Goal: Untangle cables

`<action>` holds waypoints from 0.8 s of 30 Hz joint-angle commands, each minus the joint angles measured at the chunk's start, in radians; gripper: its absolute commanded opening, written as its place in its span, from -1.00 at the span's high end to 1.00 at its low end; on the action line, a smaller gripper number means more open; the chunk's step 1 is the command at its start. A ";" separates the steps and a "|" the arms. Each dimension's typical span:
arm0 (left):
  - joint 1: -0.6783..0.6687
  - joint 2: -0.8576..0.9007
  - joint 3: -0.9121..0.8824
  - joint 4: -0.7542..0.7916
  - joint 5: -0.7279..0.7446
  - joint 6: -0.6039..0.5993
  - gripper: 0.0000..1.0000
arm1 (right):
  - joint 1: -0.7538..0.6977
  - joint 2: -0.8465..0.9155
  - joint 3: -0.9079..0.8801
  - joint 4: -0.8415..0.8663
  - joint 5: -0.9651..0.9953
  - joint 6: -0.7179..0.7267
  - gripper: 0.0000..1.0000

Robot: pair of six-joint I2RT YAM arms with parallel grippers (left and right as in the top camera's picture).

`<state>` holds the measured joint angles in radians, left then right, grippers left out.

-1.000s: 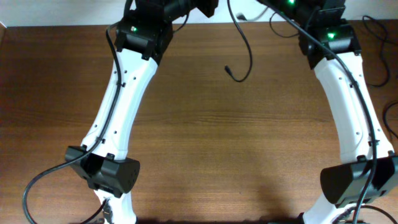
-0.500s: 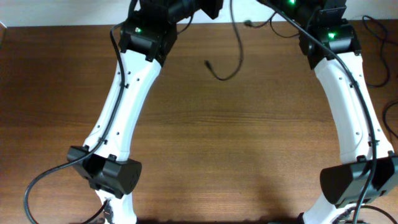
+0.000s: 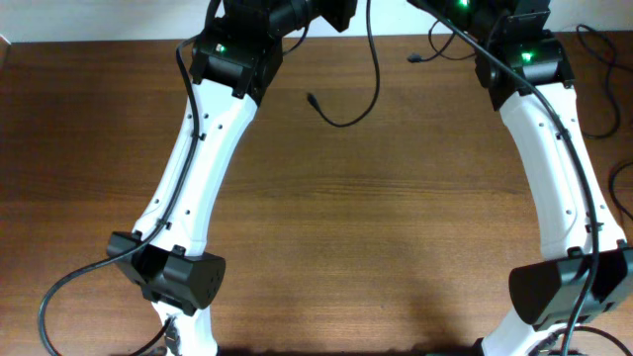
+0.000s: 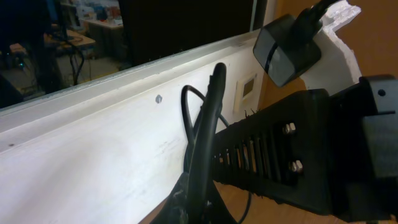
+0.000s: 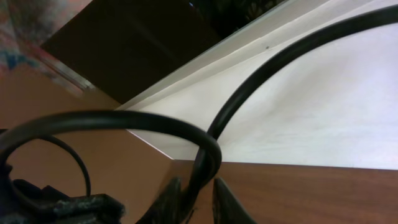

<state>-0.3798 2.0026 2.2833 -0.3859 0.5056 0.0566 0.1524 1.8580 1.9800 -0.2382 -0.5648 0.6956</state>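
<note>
The cables (image 3: pixel 373 69) dangle over the far edge of the worktop (image 3: pixel 376 227); their loop has swung left and a plug (image 3: pixel 416 57) has dropped free on the right; the left jaws pinch a strand; the right jaws straddle one, grip unclear; the tangle seems to be loosening.

Overhead, the table (image 3: pixel 326 218) is evenly lit and sharp, shadows soft; just above the right hand (image 5: pixel 198 196) the cable (image 5: pixel 124 118) is dim, blurred.

Seemingly a robotics lab or office — 2 white arms (image 3: pixel 198 158) at a wooden table (image 3: pixel 346 218), cluttered desks (image 4: pixel 81 38) beyond a white wall panel (image 4: pixel 93 149).
</note>
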 commanded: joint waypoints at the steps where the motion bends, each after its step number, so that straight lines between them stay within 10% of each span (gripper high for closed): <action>1: -0.004 -0.047 0.016 0.003 0.025 0.012 1.00 | 0.005 -0.004 0.017 0.003 -0.007 -0.010 0.92; 14: -0.009 -0.047 0.016 0.003 0.032 0.011 1.00 | 0.006 -0.004 0.017 0.003 -0.007 -0.007 0.59; 24: -0.012 -0.047 0.016 0.005 0.020 0.012 1.00 | 0.005 -0.004 0.017 0.003 -0.007 -0.008 0.92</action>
<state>-0.3870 2.0026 2.2833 -0.3923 0.5194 0.0593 0.1524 1.8580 1.9800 -0.2367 -0.5667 0.6998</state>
